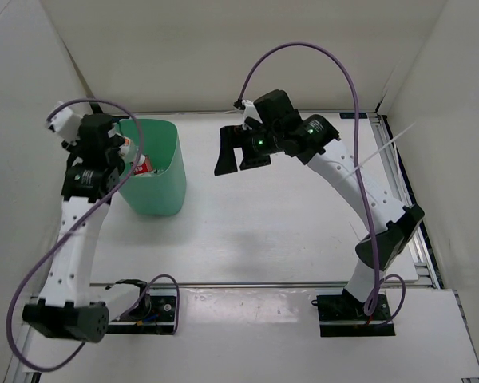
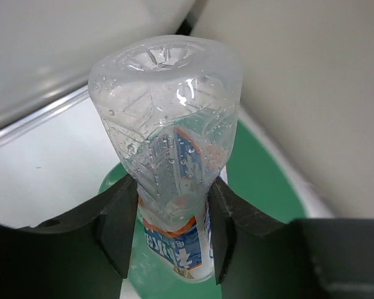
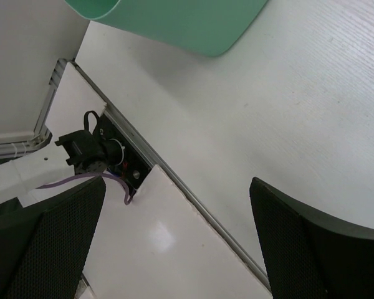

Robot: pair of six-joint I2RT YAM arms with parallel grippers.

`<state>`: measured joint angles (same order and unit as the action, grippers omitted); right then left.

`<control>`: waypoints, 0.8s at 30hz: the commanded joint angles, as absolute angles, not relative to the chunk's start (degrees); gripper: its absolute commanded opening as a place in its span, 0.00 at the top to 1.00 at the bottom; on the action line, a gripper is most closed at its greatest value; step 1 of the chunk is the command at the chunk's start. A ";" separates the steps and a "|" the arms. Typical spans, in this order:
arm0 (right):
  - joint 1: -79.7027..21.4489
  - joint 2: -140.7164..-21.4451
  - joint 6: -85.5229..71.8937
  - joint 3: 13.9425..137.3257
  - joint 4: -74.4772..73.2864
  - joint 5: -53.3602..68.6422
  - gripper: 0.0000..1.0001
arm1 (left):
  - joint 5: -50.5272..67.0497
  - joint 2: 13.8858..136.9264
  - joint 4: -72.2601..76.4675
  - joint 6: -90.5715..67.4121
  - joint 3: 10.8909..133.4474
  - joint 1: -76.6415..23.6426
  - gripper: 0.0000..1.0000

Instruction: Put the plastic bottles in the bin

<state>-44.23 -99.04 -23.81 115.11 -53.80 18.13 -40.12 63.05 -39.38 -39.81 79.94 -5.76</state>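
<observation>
– Top external, quick status: how many bottles are in?

– Going big to small. The tabletop (image 1: 287, 231) is white and matte, with a faint straight grain in the right wrist view. No bottle shows lying on it. The bin (image 1: 156, 191) stands at the far left. It's smooth mint-green plastic with a rounded-square rim and walls that taper toward the base.

– Contents?

– The red-labelled bottle (image 1: 142, 166) is visible inside, near the left wall. I can't see any deeper than that, so the other two are probably under it. That's a guess, not confirmed.

– Arms?

– The right end effector (image 1: 238, 155) is spread wide and carrying nothing. It hangs over the mid-tabletop, well apart from the bin. Its inner faces are black with a mesh texture.
The left end effector (image 2: 173, 218) is clamped on the blue-and-white-labelled bottle (image 2: 168, 124), directly above the bin mouth. Green shows below it in the left wrist view.

– Bottle condition?

– It's thin clear plastic with a moulded petal base pointing at the camera. The wall is slightly crumpled and there are droplets inside. The printed film label is blue and white with an orange stripe. The cap end is hidden.

– So what's left?

– My read: let go of this one and the job is likely done. It's light and crushable, so it should just fall in.
</observation>
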 commanded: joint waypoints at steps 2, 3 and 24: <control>-42.37 -97.56 -25.83 115.05 -53.00 16.96 0.00 | -49.75 65.04 -37.53 -33.49 83.31 -9.40 0.46; -41.84 -97.04 -26.36 114.53 -53.52 17.48 0.00 | -49.75 65.56 -37.53 -31.83 84.28 -9.93 0.12; -16.53 -82.71 -30.42 95.37 -49.66 19.78 0.00 | -49.65 33.41 -48.85 -32.59 59.18 -11.78 0.00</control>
